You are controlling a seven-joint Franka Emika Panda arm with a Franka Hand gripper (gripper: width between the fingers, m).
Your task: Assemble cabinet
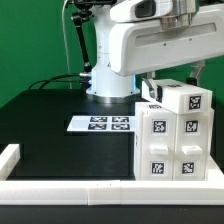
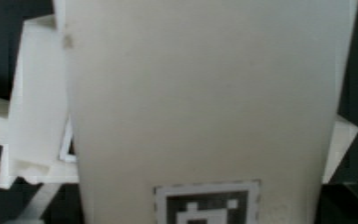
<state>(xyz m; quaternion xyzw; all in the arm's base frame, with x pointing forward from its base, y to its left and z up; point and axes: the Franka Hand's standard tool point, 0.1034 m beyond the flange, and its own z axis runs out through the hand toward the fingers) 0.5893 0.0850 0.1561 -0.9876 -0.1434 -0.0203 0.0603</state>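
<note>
The cabinet (image 1: 175,135) is a white box with several black-and-white tags on its faces. It stands upright at the exterior view's right, near the front rail. My gripper (image 1: 172,84) is holding its top block, under the big white hand, and its fingertips are hidden there. In the wrist view a broad white panel of the cabinet (image 2: 194,100) fills the picture, with one tag (image 2: 211,205) near the edge. Both fingers show at the wrist view's bottom corners, either side of the block, so the jaws are closed on it.
The marker board (image 1: 100,123) lies flat on the black table, to the exterior view's left of the cabinet. A low white border rail (image 1: 60,190) runs along the front and left. The arm's base (image 1: 105,80) stands behind the marker board.
</note>
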